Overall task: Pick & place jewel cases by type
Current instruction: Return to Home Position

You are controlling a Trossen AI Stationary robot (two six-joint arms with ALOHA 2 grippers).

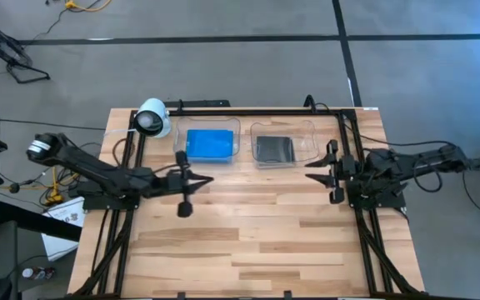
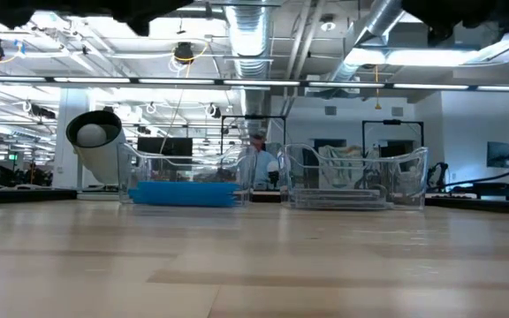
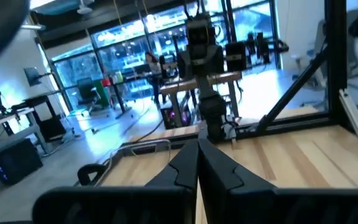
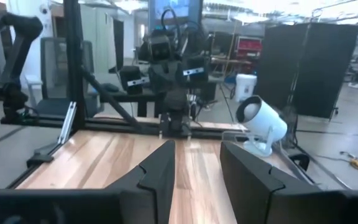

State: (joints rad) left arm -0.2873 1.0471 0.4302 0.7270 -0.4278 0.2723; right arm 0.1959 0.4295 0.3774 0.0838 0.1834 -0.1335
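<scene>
Bare pale wood of the desk (image 2: 254,265) fills the foreground of the low view. At the desk's far edge two clear rounded trays sit side by side, near each other but not touching. The left tray (image 1: 237,125) holds the blue jewel cases (image 1: 210,143), lying flat; in the low view they show as a bright blue layer on the tray floor. The right tray (image 1: 307,137) holds the dark jewel cases (image 1: 273,149), also lying flat, and in the low view they show as a thin clear-grey stack. How many cases lie in either tray cannot be told. A white lamp (image 1: 151,119) stands just beside the left tray, on its outer side, near the desk's far left corner.

The left pincer (image 1: 209,178) hangs above the desk in front of the left tray, pointing toward the middle. Its wrist view shows the two dark fingers (image 3: 185,168) pressed together with nothing between them. The right pincer (image 1: 309,171) hangs in front of the right tray's outer end, pointing back toward the left arm. Its fingers (image 4: 160,171) are spread, bare wood shows in the gap, and it grips nothing. Neither pincer touches a tray or a case.
</scene>
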